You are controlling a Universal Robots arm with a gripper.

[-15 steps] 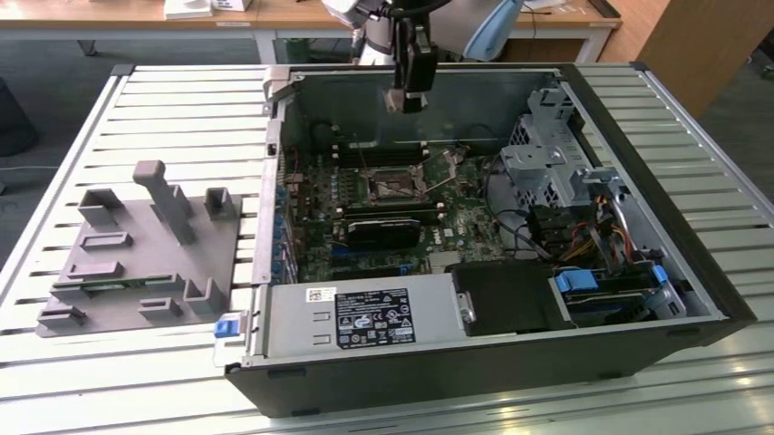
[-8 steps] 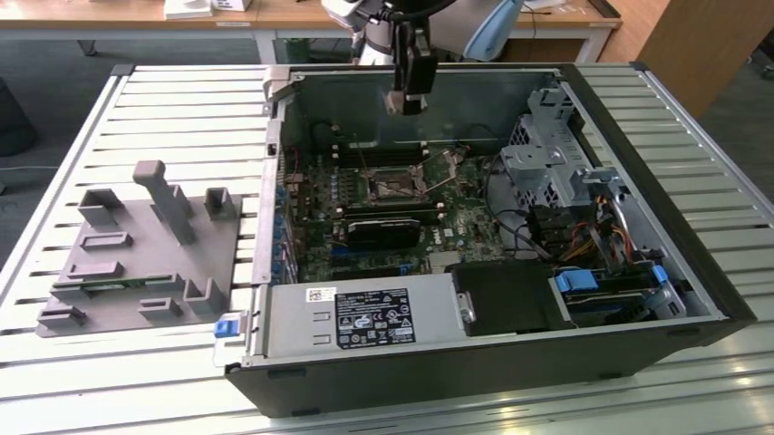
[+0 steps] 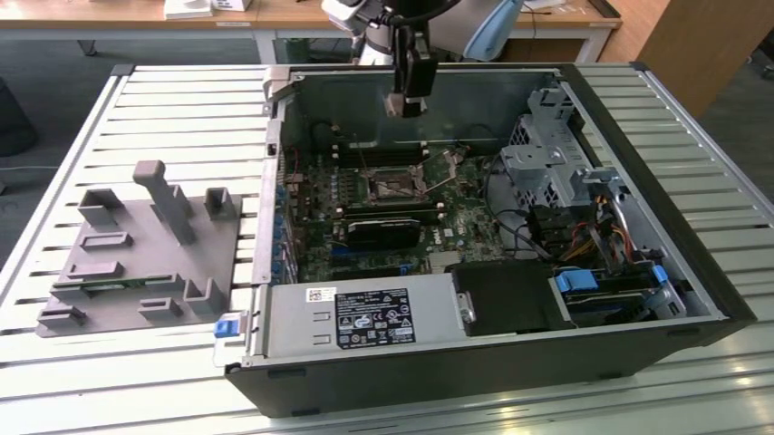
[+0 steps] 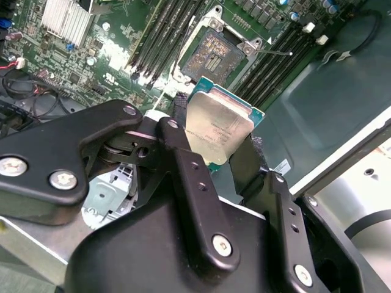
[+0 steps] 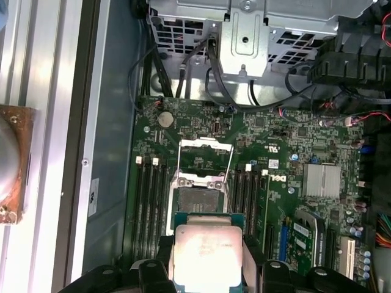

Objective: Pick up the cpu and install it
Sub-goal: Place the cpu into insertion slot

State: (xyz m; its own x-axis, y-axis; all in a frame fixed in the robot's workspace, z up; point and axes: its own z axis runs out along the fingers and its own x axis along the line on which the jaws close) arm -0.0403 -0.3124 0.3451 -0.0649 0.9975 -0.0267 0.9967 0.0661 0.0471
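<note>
The cpu [image 4: 219,129], a flat square chip with a shiny silver top and a green rim, is clamped by its edges between my gripper's black fingers [image 4: 181,160]. My gripper [image 3: 407,101] hangs above the far part of the open computer case, well clear of the motherboard. In the first wrist view the cpu [image 5: 206,253] sits in my gripper [image 5: 208,271], just short of the open socket [image 5: 197,204], whose metal frame [image 5: 204,160] is flipped up. The bare socket [image 4: 214,55] also shows beyond the chip, between the memory slots.
The case [image 3: 677,272] lies open on a slatted metal table [image 3: 181,118]. Inside are a drive cage [image 3: 545,154], a power supply [image 3: 362,317] and loose cables [image 3: 532,227]. A grey fixture [image 3: 133,254] stands at the exterior view's left. A copper-based part [image 5: 9,165] lies outside the case wall.
</note>
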